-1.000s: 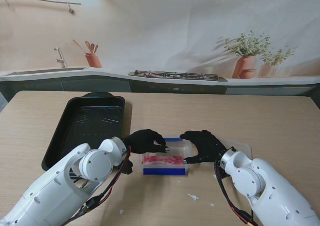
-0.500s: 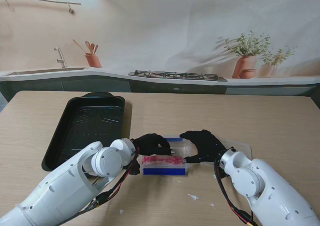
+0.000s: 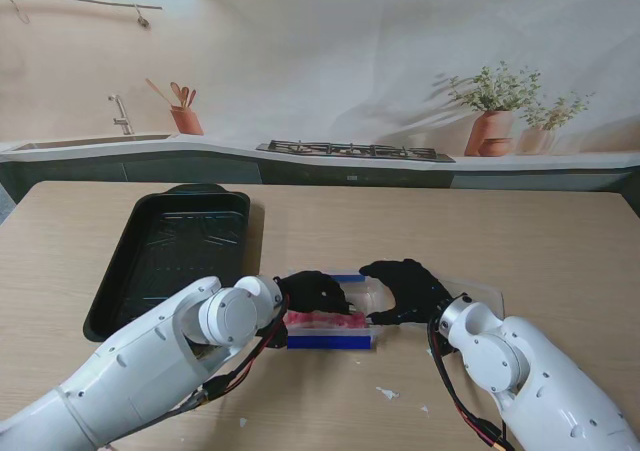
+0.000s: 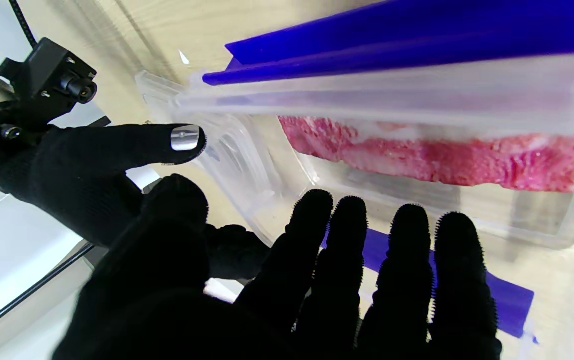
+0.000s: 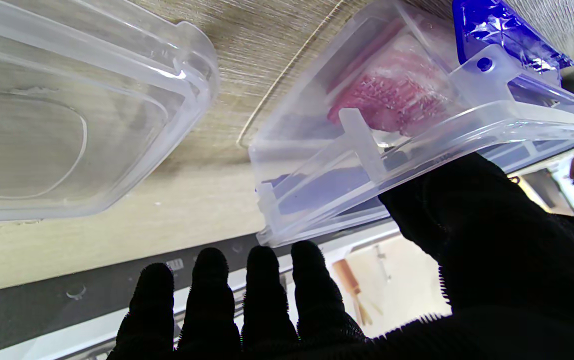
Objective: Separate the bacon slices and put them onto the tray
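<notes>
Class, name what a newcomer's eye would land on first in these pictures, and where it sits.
The pink bacon in the clear, blue-edged container at the table's middle, with the black-gloved left hand and right hand on either side. Next, the black tray, farther left.

This is a mock kitchen set up for robot work. Behind the wooden counter [image 3: 520, 241] hangs a printed backdrop [image 3: 330, 61] picturing a kitchen: a sink with a tap [image 3: 120, 114], a pot of wooden spoons [image 3: 184, 111], a gas hob [image 3: 355, 150], and potted plants [image 3: 492, 106] on a worktop, with a rail [image 3: 80, 3] on the wall. The picture looks flat and slightly creased. On the real counter sits a black baking tray [image 3: 170, 256].
</notes>
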